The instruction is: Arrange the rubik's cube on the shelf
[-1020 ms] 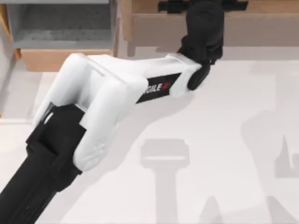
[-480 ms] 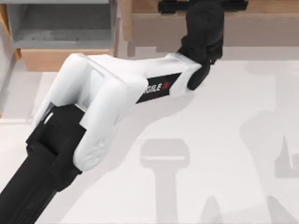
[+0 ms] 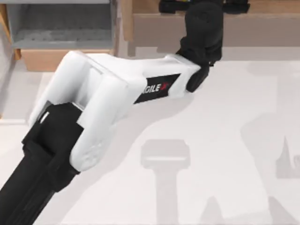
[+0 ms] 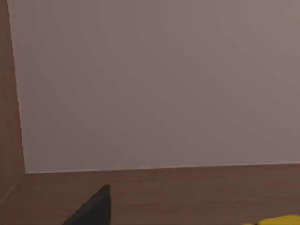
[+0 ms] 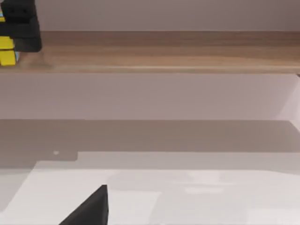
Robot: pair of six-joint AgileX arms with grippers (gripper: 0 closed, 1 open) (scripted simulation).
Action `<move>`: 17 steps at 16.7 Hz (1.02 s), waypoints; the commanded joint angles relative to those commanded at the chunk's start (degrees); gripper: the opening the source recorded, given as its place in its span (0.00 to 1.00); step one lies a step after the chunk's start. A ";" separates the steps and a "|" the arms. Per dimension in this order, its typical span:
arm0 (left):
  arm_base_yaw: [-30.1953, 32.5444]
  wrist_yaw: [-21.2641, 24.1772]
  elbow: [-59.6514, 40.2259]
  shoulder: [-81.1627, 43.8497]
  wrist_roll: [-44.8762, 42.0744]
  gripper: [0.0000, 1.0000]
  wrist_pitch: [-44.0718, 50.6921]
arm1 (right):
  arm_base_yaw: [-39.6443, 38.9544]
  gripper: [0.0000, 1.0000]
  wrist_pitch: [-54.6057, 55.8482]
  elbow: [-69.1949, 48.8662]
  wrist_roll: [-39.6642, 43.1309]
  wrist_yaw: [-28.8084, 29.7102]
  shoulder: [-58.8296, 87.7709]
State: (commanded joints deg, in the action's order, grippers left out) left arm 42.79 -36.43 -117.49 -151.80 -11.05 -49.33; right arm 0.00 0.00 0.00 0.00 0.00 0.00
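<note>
Reaching across the tabletop (image 3: 225, 140) from the top view's lower left, my left arm has its left gripper (image 3: 205, 6) over the shelf (image 3: 262, 6) at the far edge, beside the grey-lined box compartment (image 3: 61, 28) on the left. From the right wrist view I see the rubik's cube (image 5: 6, 51) resting on the shelf board right at that gripper's dark fingers (image 5: 21, 28), yellow tiles showing, though I cannot tell whether they are clenched on it or released. Only one dark fingertip of my right gripper (image 5: 89, 208) shows above the tabletop, so I cannot tell its state either
</note>
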 joint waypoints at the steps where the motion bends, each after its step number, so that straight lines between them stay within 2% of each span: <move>1: 0.08 1.57 2.28 1.33 -0.61 1.00 -0.70 | 0.00 1.00 0.00 0.00 0.00 0.00 0.00; 5: -0.51 10.76 15.69 8.28 -4.56 1.00 -4.68 | 0.00 1.00 0.00 0.00 0.00 0.00 0.00; 10: -5.27 27.06 38.80 17.92 -12.90 1.00 -10.73 | 0.00 1.00 0.00 0.00 0.00 0.00 0.00; 14: -13.64 41.79 58.58 24.80 -21.99 1.00 -15.70 | 0.00 1.00 0.00 0.00 0.00 0.00 0.00; 17: -23.05 52.64 72.33 29.66 -30.24 1.00 -19.89 | 0.00 1.00 0.00 0.00 0.00 0.00 0.00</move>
State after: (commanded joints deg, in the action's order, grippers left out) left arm 19.74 16.21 -45.16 -122.13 -41.28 -69.22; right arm 0.00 0.00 0.00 0.00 0.00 0.00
